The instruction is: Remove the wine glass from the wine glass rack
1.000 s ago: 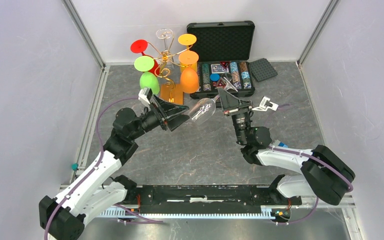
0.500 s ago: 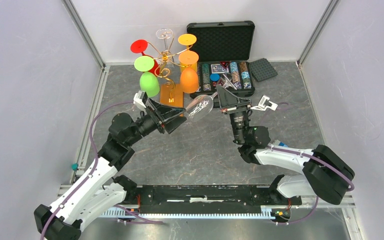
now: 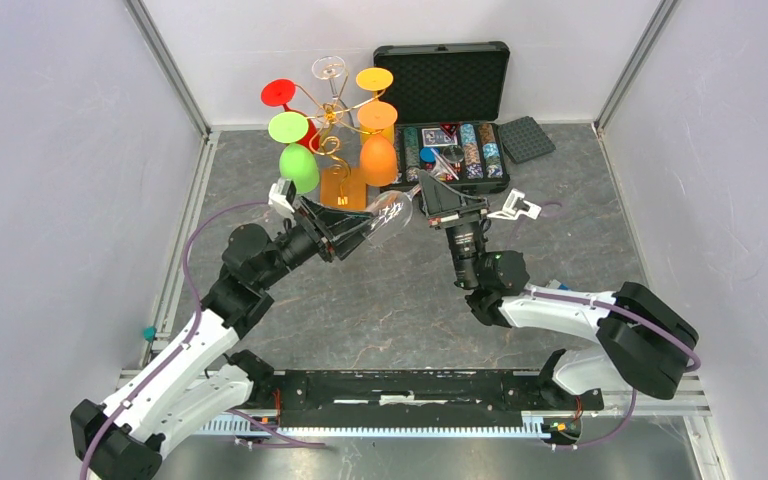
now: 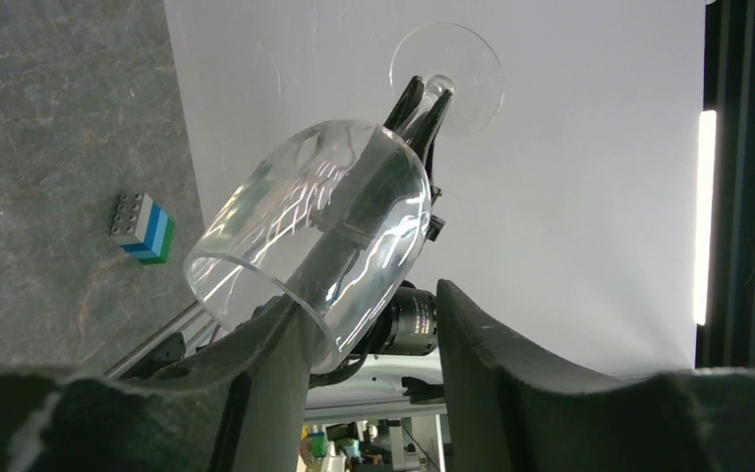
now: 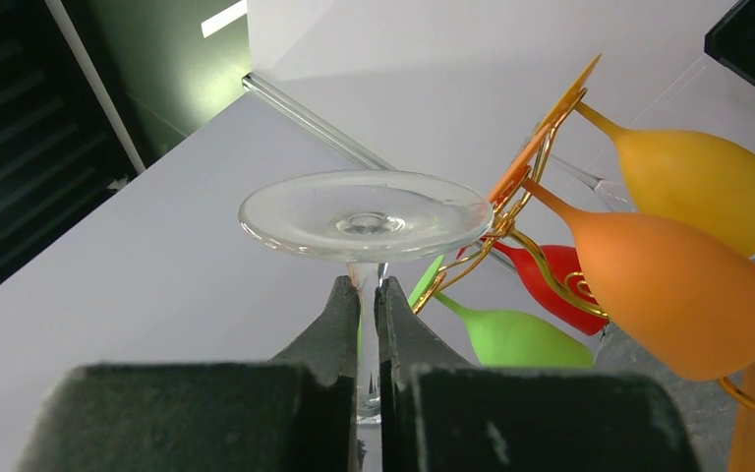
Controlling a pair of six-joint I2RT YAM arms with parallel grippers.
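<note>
The wine glass (image 3: 388, 214) hung clear of the rack (image 3: 332, 120), just below and right of its base, near frame centre. The right gripper (image 5: 367, 295) was clamped on the stem under the foot. The long axis lay near level — foot to the right, bowl mouth to the left, into the left gripper (image 4: 372, 300). Those jaws stood partly apart astride one side of the bowl's rim — contact could not be confirmed.
</note>
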